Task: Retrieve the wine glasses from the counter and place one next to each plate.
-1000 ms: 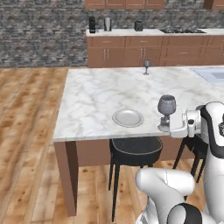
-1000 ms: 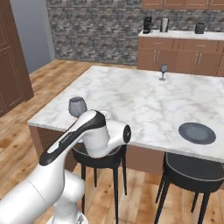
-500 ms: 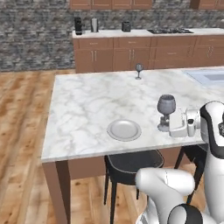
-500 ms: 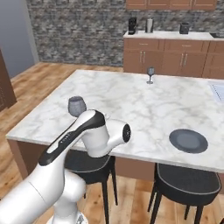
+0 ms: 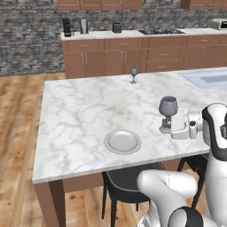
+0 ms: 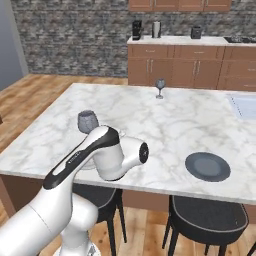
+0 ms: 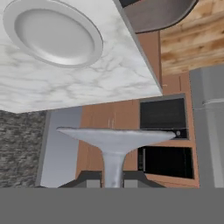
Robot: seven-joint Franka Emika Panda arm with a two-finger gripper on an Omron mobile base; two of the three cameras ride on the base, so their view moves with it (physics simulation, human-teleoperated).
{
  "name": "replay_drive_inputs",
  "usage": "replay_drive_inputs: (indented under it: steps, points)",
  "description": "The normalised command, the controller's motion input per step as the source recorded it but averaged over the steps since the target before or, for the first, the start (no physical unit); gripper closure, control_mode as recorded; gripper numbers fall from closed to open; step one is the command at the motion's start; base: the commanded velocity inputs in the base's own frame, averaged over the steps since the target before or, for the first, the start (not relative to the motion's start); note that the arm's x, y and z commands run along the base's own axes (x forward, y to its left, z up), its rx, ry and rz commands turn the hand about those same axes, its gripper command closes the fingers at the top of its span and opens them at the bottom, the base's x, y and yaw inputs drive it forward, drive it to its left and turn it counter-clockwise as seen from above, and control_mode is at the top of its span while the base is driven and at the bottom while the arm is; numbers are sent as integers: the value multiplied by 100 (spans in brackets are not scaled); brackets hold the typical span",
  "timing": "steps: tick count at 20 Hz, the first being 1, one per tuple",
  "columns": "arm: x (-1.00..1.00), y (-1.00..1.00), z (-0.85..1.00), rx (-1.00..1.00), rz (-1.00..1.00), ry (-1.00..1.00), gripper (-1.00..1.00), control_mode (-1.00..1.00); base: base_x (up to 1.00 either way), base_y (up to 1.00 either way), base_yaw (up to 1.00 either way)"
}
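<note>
The fingers (image 7: 113, 180) pinch the stem of one wine glass (image 5: 168, 112) — held upright above the marble worktop (image 5: 84, 111), at about three o'clock from the pale plate (image 5: 123, 142). The second wine glass (image 5: 134, 74) stands near the worktop's far edge at twelve o'clock, and the dark plate (image 6: 208, 166) lies near the front edge — no readable writing shows anywhere.

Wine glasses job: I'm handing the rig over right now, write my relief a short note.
End effector: shut on the stem of one wine glass, upright, to the right of the pale plate.
Second wine glass: at the far edge of the marble counter.
Dark plate: near edge, no glass beside it.
Done: first glass picked up.
Left: set it down by a plate, then take the second glass to the other plate.
</note>
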Motion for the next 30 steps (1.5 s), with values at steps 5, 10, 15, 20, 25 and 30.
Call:
replay_drive_inputs:
  steps: [5, 10, 15, 20, 25, 30]
  points:
    - [0, 0, 0, 0, 0, 0, 100, 100, 79, 0, -9]
    - [0, 0, 0, 0, 0, 0, 100, 100, 83, -33, 18]
    - [46, -15, -15, 1, 5, 0, 100, -100, 34, -10, 5]
    - [58, -35, -53, 1, 15, -17, 100, -100, 0, 0, 0]
    - [64, -33, -58, 0, 9, -3, 100, -100, 0, 0, 0]
    - [63, -24, -38, 0, 12, 0, 100, -100, 0, 0, 0]
